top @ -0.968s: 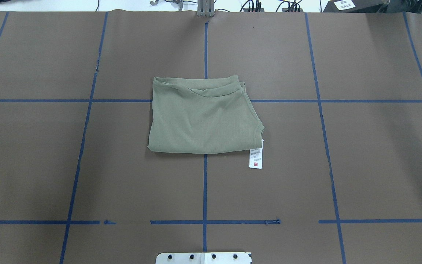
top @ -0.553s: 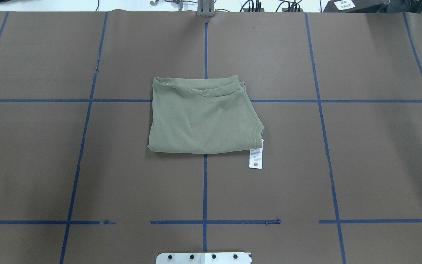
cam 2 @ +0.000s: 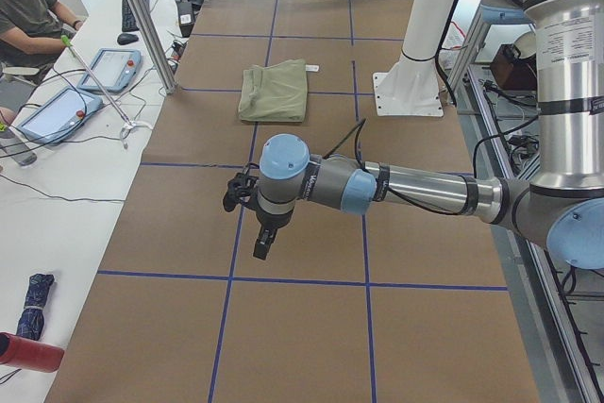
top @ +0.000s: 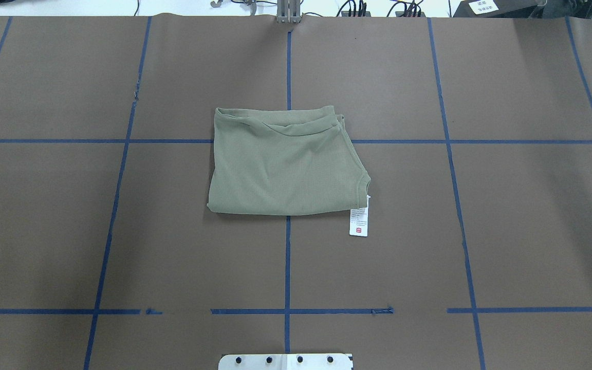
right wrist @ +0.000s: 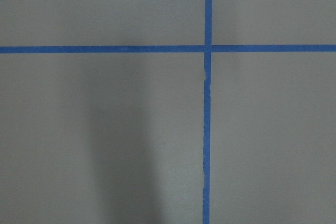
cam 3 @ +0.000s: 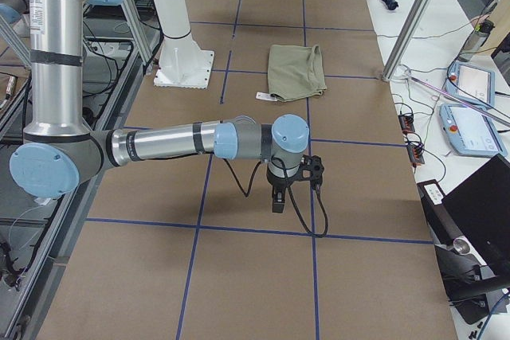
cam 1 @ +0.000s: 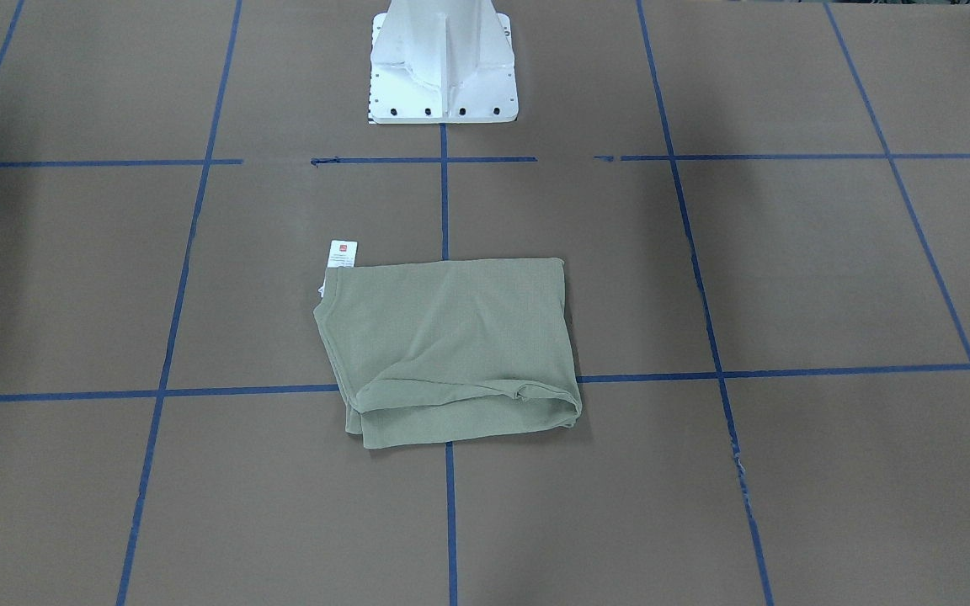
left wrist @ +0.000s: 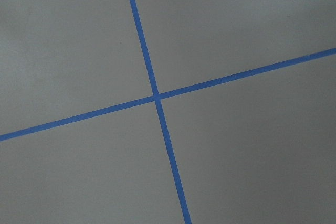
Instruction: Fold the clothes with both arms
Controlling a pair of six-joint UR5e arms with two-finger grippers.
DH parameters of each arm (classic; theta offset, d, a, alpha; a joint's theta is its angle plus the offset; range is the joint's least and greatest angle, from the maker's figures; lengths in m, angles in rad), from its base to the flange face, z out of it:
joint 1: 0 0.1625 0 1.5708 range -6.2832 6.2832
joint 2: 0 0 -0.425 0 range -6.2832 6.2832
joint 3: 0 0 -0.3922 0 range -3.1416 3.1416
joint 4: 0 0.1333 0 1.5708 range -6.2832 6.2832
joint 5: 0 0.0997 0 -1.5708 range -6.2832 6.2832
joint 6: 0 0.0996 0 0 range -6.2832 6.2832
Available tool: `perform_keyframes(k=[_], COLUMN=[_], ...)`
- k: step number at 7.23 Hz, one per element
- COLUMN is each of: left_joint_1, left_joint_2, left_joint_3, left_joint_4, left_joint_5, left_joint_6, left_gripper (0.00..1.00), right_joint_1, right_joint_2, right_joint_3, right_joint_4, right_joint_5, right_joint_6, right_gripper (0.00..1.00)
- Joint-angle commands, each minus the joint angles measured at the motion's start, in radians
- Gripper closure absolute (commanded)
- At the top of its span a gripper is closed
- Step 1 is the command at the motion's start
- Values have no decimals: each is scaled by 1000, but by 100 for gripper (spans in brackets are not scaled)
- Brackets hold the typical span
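1. Left gripper (cam 2: pixel 261 244) and right gripper (cam 3: pixel 276 201) hang over the brown table (top: pixel 522 231), well apart from the shirt (I cannot tell if their fingers are spread or pressed together).
2. The green shirt (top: pixel 285 169) lies folded in the middle of the table, over a crossing of blue tape lines (top: pixel 287 267).
3. Its white tag (top: pixel 358 224) sticks out at one corner.
4. The white base (cam 1: pixel 443 67) stands near, not touching.

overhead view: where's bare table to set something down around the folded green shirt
The brown paper-covered table is bare left and right of the folded sage-green knit shirt, out past the blue tape lines. Also bare between shirt and white base plate. Tightest spot: the white paper tag at the shirt's near right corner.
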Motion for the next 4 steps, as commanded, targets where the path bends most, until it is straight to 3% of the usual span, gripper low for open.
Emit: perform_keyframes(k=[1,4], left_joint_1=[1,1], left_joint_2=[2,-1], left_joint_3=[3,1], left_joint_4=[0,20], left_joint_5=[0,-2], left_joint_6=[-1,-12], left_gripper=[0,0], right_joint_1=[-4,-5], right_joint_2=[0,1], right_joint_3=[-7,-5], right_joint_4=[-1,-1], right_joint_5=[1,1], right_joint_6=[1,1], right_gripper=[0,0])
